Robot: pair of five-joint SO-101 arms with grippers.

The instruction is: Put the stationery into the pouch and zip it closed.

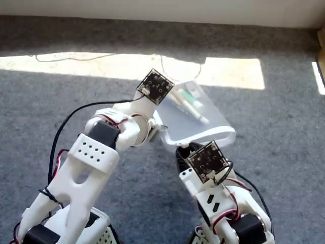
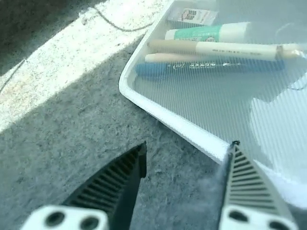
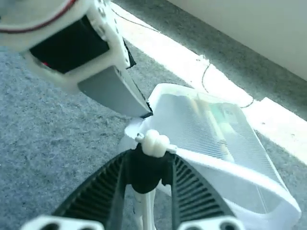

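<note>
Here: right pincer (image 3: 149, 165) clamps zipper pull (image 3: 154, 143); left pincer (image 2: 188, 147) gapes empty; stationery (image 2: 216, 48) veiled inside pouch (image 2: 144, 103).

Grey carpet (image 1: 51, 112) (partly sunlit) under white mesh pouch (image 1: 198, 122)

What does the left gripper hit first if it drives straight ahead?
Probably the white rim of the pouch, just ahead of the open jaws; depth is unclear, so the carpet could come first.

The pouch (image 1: 203, 127) lay mid-frame on the carpet (image 1: 51, 101), with pens (image 1: 192, 104) inside along its upper-left side.
</note>
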